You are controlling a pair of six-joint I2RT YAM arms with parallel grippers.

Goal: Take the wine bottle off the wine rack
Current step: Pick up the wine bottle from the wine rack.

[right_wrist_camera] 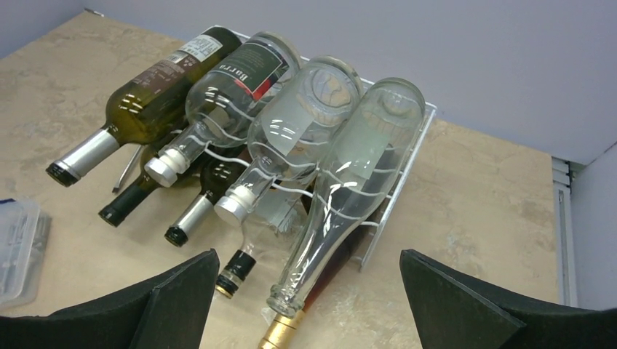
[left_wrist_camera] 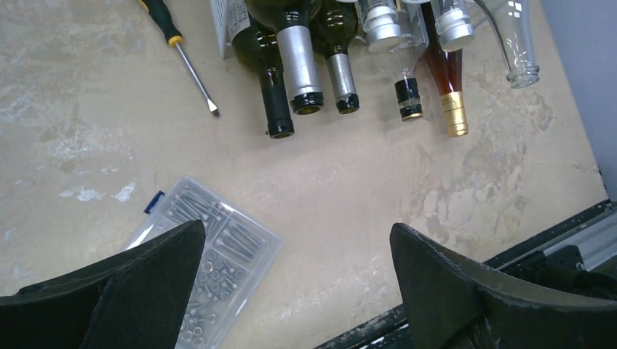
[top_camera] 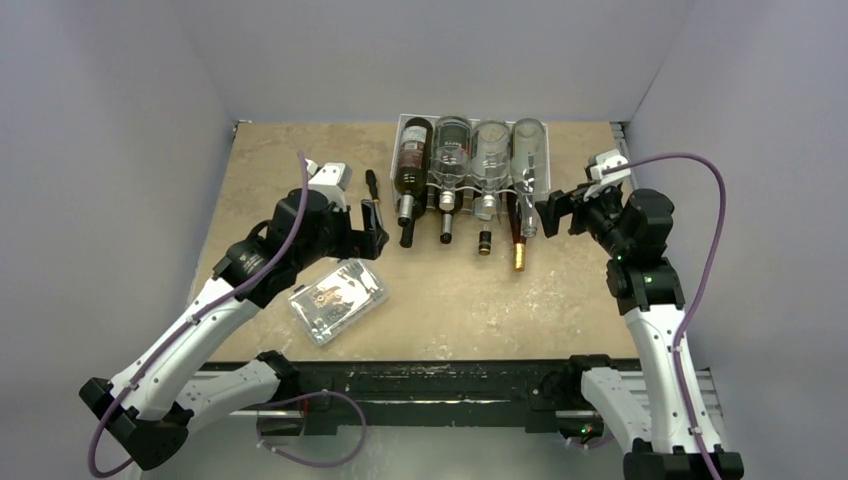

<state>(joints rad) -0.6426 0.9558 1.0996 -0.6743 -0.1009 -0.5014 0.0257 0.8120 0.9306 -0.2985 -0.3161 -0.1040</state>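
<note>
Both arms reach forward with bent elbows. The left tool (left_wrist_camera: 297, 229) hangs released over the desk (top_camera: 300, 150), and the right tool (right_wrist_camera: 309, 254) is released too, just off the near right corner of the wine rack (right_wrist_camera: 401, 182). The dark wine bottle (top_camera: 412, 158) lies leftmost on the rack's top row, its long axis running far to near and its neck pointing near. Bare desk lies beyond the necks. A screwdriver (top_camera: 372, 185) and a plastic box (top_camera: 338, 298) sit to the left.

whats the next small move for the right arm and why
Probably ease the right fingers forward and down to straddle the neck of the clear bottle at the right end of the rack: they stand open, that neck juts out just ahead, and nothing is held yet.
</note>
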